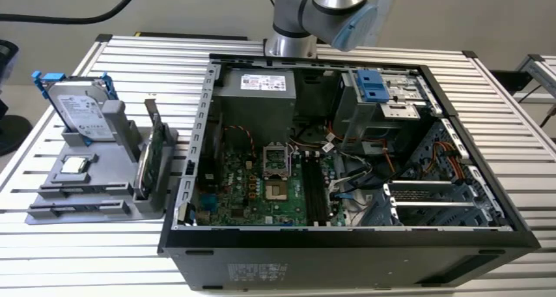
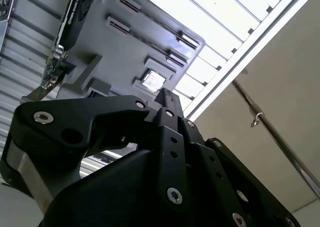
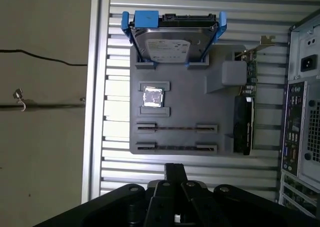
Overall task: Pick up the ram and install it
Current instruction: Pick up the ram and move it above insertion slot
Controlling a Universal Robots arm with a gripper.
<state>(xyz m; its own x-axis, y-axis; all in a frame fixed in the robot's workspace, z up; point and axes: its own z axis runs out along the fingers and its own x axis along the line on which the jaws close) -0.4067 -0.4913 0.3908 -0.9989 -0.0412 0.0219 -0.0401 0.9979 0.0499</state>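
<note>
The ram stands edge-on in the grey holder; I cannot tell whether a stick sits in the motherboard's memory slots (image 1: 314,189). The grey holder (image 1: 96,173) (image 3: 185,104) stands on the table at the exterior view's left, and its two long narrow slots (image 3: 177,128) each hold a thin ram stick. In both wrist views my gripper (image 3: 175,168) (image 2: 166,93) hangs well above the holder's near edge. Its black fingers are pressed together and shut, with nothing seen between them. The arm (image 1: 330,4) enters at the top of the exterior view.
On the holder stand a silver hard drive with blue rails (image 1: 83,111) (image 3: 172,42), a green card with a metal bracket (image 1: 152,157) (image 3: 245,122), two thin ram sticks and a small square chip (image 1: 77,165) (image 3: 152,97). The open computer case (image 1: 347,241) lies beside it. A slatted metal table (image 1: 521,134) carries everything.
</note>
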